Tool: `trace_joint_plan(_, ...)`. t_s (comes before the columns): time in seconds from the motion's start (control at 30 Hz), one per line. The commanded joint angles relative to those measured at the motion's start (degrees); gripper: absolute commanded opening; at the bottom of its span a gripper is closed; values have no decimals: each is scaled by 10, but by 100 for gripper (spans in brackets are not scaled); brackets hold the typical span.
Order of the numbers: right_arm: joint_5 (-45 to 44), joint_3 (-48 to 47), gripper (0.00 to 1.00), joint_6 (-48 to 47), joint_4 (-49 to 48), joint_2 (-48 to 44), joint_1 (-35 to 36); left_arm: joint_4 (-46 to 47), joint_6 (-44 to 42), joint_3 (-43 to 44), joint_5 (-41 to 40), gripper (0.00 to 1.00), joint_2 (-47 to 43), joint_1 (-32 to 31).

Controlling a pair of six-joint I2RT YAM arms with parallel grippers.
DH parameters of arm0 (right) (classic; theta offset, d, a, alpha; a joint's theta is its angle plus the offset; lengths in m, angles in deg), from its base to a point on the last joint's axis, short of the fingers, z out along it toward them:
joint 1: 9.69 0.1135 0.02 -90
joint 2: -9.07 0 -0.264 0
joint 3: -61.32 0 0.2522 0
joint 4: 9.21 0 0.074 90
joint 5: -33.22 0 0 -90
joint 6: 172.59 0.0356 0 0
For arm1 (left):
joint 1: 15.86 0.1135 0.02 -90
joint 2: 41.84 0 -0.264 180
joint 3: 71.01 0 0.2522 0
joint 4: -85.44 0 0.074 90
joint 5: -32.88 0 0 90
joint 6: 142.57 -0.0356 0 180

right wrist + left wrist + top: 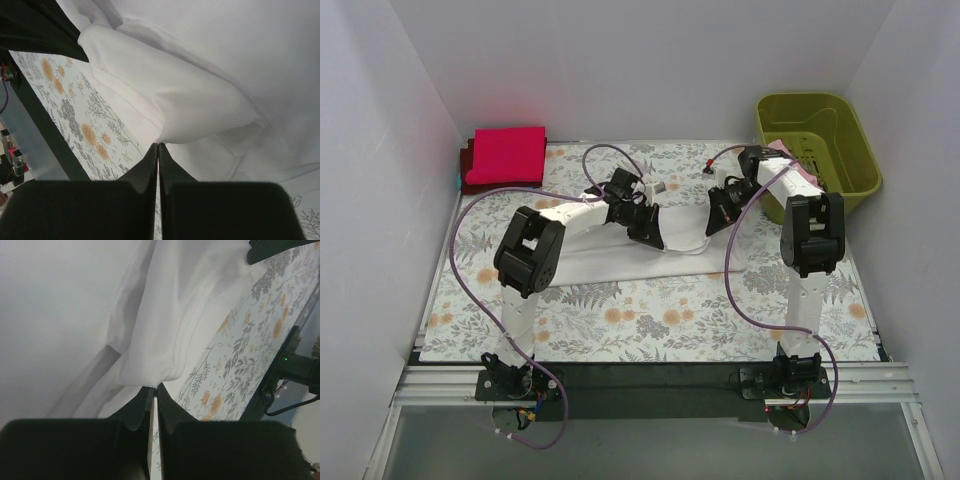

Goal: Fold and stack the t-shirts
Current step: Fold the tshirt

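Observation:
The white t-shirt (620, 262) lies spread across the middle of the floral table cover. My left gripper (647, 232) is shut on a bunched edge of it (150, 365) and my right gripper (717, 222) is shut on another fold of it (200, 110); both hold the cloth lifted between them. The crimson red t-shirt (506, 154) lies folded at the back left. The pale pink t-shirt (796, 163) lies inside the basket, partly hidden by my right arm.
An olive-green plastic basket (820, 130) stands at the back right. White walls close in the table on three sides. The floral table cover (650, 320) runs to the black front rail.

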Motion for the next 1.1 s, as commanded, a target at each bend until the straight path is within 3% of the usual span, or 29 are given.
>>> trace_joint_plan(0.0,38,-40,1,1,12,12,-10,31,31,13,53,0,-23,30)
trace_joint_plan(0.17,64,-60,1,0,12,29,-19,82,107,0,138,1,-5,60)
trace_joint_plan(0.2,66,-62,7,1,11,35,-20,92,121,-5,146,9,2,65)
trace_joint_plan(0.23,73,-67,24,2,11,37,-23,98,139,-5,160,14,4,76)
trace_joint_plan(0.37,85,-75,43,4,6,37,-42,154,188,-22,174,29,4,103)
trace_joint_plan(0.43,79,-77,47,3,9,33,-46,166,198,-28,174,34,1,117)
trace_joint_plan(0.53,49,-53,47,-22,7,7,-56,165,180,-40,163,36,-24,128)
trace_joint_plan(0.63,3,-23,45,-42,7,-25,-58,152,99,-55,135,38,-65,115)
trace_joint_plan(0.77,-27,24,30,-39,7,-45,-56,49,-116,-30,47,38,-91,51)
trace_joint_plan(0.8,-36,30,27,-39,5,-52,-55,40,-187,-28,-11,38,-98,35)
trace_joint_plan(0.9,-56,55,19,-33,0,-56,-47,28,-254,-24,-58,36,-98,-30)
trace_joint_plan(1.07,-105,95,10,0,-37,-51,-43,-4,-309,16,-57,31,-69,-65)
